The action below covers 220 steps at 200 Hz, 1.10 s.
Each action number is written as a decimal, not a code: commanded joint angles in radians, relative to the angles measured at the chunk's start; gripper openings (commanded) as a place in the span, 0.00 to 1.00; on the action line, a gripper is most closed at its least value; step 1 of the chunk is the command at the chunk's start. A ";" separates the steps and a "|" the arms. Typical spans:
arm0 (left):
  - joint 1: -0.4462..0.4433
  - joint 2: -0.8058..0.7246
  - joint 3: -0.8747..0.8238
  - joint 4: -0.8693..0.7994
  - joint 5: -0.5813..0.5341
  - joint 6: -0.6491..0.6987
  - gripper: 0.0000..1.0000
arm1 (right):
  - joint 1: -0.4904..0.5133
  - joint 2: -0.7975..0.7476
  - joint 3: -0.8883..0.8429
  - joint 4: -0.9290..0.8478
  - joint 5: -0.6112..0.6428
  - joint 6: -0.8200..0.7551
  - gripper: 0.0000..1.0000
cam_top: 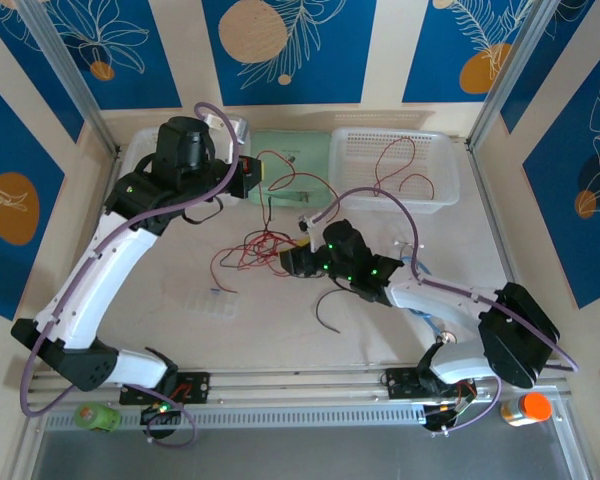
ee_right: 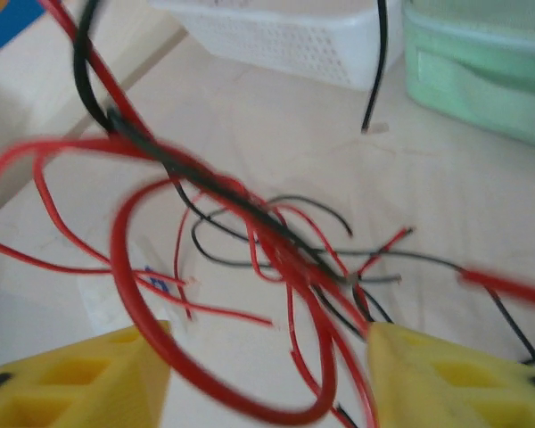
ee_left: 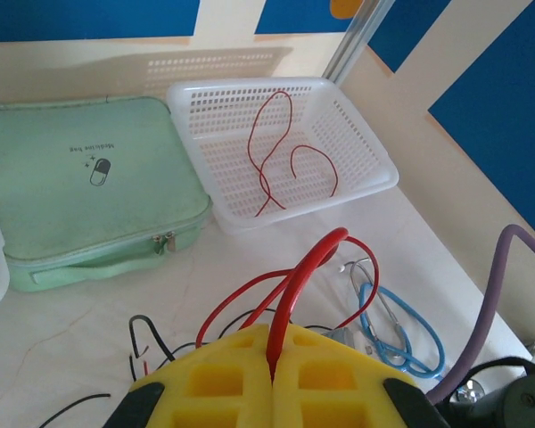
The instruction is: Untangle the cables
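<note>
Your left hand (ee_left: 274,358) is pinching a red cable (ee_left: 296,278) between its yellow fingers, which are pressing together with no gap showing. That strand is looping up out of the seam and arching over toward the table (ee_left: 89,312). From above, this hand (cam_top: 245,180) is sitting near the left edge of the green pouch (cam_top: 300,158), with thin red strands trailing down from it toward the middle of the table.

Your right hand (ee_right: 267,370) is standing open, its two fingers well apart. The cables (ee_right: 276,245) are running through the gap: red and black strands crossing in a knot, and one thick red loop curving down beside the left finger (ee_right: 80,374). This view is blurring, so you cannot tell whether either finger is touching a strand. In the overhead view this hand (cam_top: 292,262) is lying right at the edge of the tangle (cam_top: 263,245), mid-table.

One dark strand (cam_top: 325,312) is lying by itself nearer to you, apart from the bunch. Another red strand (ee_left: 272,152) is curling inside the white basket (ee_left: 250,87), just right of the pouch (ee_left: 71,196). A light blue stethoscope (ee_left: 401,330) is resting on the table beyond the left hand.
</note>
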 commanded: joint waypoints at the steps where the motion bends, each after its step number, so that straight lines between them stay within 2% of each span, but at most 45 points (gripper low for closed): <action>1: -0.009 -0.008 0.028 0.022 0.031 -0.018 0.00 | 0.014 0.010 0.021 0.089 0.163 0.037 0.47; 21: -0.011 -0.011 0.030 0.026 0.037 -0.022 0.00 | 0.015 0.024 0.038 0.094 0.244 0.077 0.35; 46: -0.011 -0.016 0.049 0.031 0.029 -0.017 0.01 | 0.013 0.096 0.128 -0.062 0.315 0.139 0.20; 93: -0.012 -0.008 0.158 0.015 -0.032 0.019 0.01 | 0.009 0.140 0.077 -0.212 0.419 0.311 0.17; 133: -0.012 -0.009 0.225 0.033 -0.087 0.041 0.02 | -0.025 0.134 -0.002 -0.408 0.491 0.459 0.12; 158: -0.012 -0.017 0.252 0.032 -0.165 0.072 0.02 | -0.071 0.105 -0.058 -0.528 0.524 0.552 0.00; 179: -0.010 -0.030 0.254 0.031 -0.260 0.111 0.03 | -0.136 0.044 -0.092 -0.590 0.519 0.574 0.00; 197: -0.010 -0.038 0.247 0.020 -0.320 0.133 0.03 | -0.178 -0.040 -0.132 -0.550 0.480 0.528 0.00; 207: -0.010 -0.043 0.233 0.021 -0.333 0.138 0.03 | -0.192 -0.096 -0.155 -0.493 0.436 0.477 0.07; 220: -0.010 -0.056 0.194 0.040 -0.324 0.132 0.03 | -0.217 -0.168 -0.188 -0.404 0.344 0.411 0.22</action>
